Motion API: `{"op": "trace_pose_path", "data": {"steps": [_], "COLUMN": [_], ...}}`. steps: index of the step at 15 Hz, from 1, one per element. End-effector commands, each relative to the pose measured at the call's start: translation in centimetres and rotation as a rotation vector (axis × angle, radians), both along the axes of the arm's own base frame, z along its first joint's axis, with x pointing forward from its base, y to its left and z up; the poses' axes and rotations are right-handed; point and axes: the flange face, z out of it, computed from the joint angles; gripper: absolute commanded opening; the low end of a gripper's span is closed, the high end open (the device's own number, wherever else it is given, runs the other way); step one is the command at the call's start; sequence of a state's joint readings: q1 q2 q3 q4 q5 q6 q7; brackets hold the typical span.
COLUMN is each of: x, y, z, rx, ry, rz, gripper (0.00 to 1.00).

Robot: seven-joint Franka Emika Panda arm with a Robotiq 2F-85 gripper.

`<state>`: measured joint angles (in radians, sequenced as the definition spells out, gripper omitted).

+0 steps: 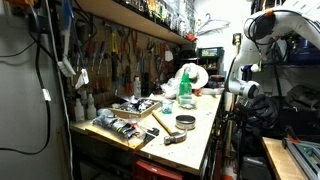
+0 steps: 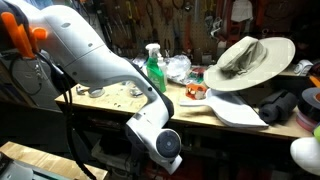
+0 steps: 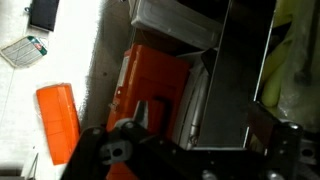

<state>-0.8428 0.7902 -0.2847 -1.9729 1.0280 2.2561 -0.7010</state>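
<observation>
My gripper (image 3: 195, 152) shows in the wrist view, as dark fingers at the bottom edge, set wide apart with nothing between them. It hangs below the bench's edge and points at an orange case (image 3: 150, 85) and a grey metal box (image 3: 215, 75) beneath it. An orange block (image 3: 57, 120) lies to the left of the case. In both exterior views the white arm (image 1: 250, 60) (image 2: 100, 60) is folded down beside the workbench, and the gripper itself is out of sight in the second.
The workbench (image 1: 205, 135) holds a green bottle (image 1: 185, 92) (image 2: 155, 68), a wide-brimmed hat (image 2: 250, 60), a hammer (image 1: 165, 120), a tape roll (image 1: 185, 123) and trays of tools. Tools hang on the back wall. A white card (image 3: 22, 50) lies on the floor.
</observation>
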Motion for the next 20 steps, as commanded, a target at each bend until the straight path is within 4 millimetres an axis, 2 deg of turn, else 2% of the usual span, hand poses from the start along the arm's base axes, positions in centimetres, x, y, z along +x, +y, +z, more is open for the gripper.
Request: {"op": "trace_pose_path", "data": {"steps": [1, 11, 17, 20], "x": [-0.4, 2.3, 2.3, 1.6], "y": [-0.9, 0.1, 0.4, 0.6], "z": [0.1, -0.7, -2.0, -1.9], "rx": [0.026, 0.015, -0.047, -0.071], "ry": [-0.024, -0.028, 0.072, 0.127], "rz": [-0.025, -0.104, -0.124, -0.088], "gripper": [1.0, 1.0, 1.0, 1.0]}}
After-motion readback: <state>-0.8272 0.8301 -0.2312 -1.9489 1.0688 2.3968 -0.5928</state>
